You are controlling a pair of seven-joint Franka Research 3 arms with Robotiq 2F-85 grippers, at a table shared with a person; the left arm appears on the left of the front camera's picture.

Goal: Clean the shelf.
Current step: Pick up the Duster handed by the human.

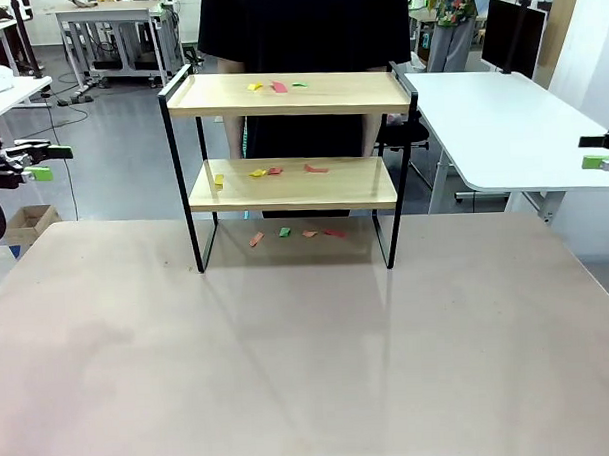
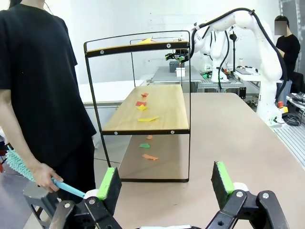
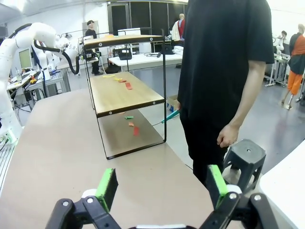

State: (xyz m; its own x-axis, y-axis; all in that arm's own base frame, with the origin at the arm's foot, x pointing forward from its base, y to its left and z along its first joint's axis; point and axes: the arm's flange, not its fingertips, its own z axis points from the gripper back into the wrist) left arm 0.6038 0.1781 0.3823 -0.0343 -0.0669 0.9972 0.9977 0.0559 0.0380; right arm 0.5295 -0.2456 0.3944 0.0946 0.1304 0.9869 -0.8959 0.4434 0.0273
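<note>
Shelf (image 1: 330,92) stands at the far middle of the table (image 1: 309,368), just in front of a person (image 1: 303,28); coloured paper scraps (image 1: 277,87) lie on both boards and on the table beneath; left gripper (image 1: 50,163) and right gripper (image 1: 594,151) hang wide open, well apart from it; the person's hand (image 2: 45,177) holds a teal duster (image 2: 19,164).

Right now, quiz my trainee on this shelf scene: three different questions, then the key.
1. True or false: the left gripper is shut.
2. The person's hand holds: A) a teal duster, B) a sponge, C) nothing.
3. How many wooden boards of the shelf carry paper scraps?
Key: 1 false; 2 A; 3 two.
</note>
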